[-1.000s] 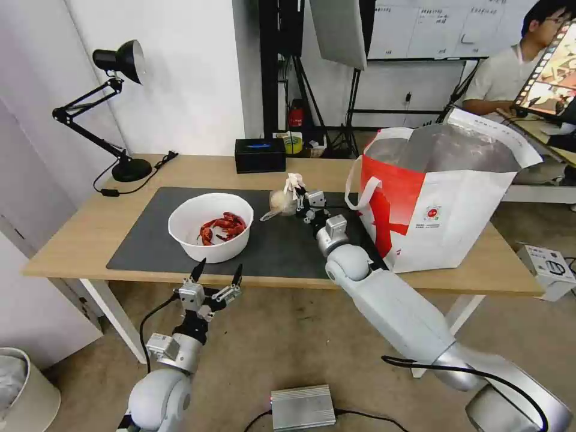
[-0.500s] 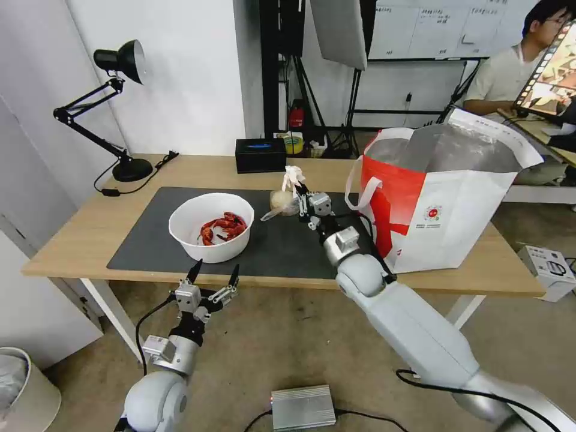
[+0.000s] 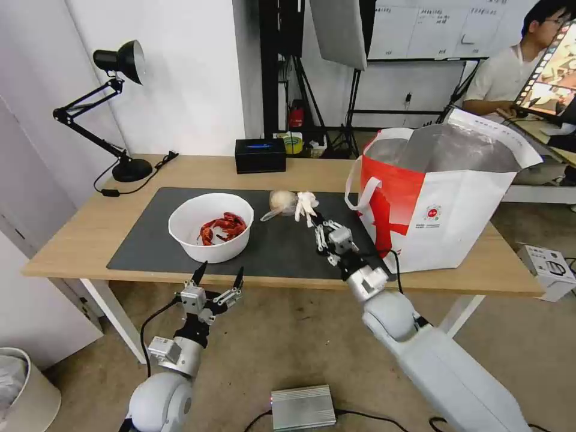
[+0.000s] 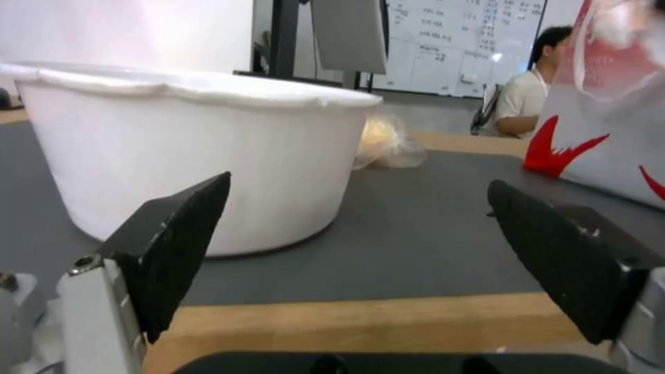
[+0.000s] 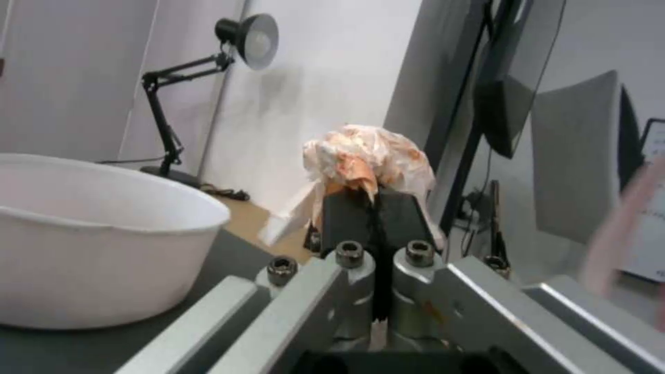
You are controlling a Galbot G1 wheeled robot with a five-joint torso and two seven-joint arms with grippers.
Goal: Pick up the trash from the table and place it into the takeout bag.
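My right gripper [image 3: 313,217] is shut on a crumpled white tissue [image 3: 306,203], held above the dark mat [image 3: 144,240] of the table [image 3: 78,234]; the right wrist view shows the tissue [image 5: 363,156] stained orange and pinched between the black pads. A clear bag with a pale lump [image 3: 281,203] lies on the mat just left of it. The white bowl [image 3: 211,227] with red crayfish shells stands on the left part of the mat. The takeout bag [image 3: 444,198] stands open to the right, foil lining showing. My left gripper [image 3: 217,278] hangs open just before the table's front edge, facing the bowl [image 4: 194,156].
A black tissue box [image 3: 260,155] sits at the table's back edge. A black desk lamp [image 3: 117,114] stands at the back left. On the floor lie a silver box [image 3: 302,407] and, at the right, a white box [image 3: 549,270]. A bin [image 3: 24,390] stands at the lower left.
My right arm has pulled back toward me and to the right, carrying the tissue away from above the clear bag. The left arm has barely moved.
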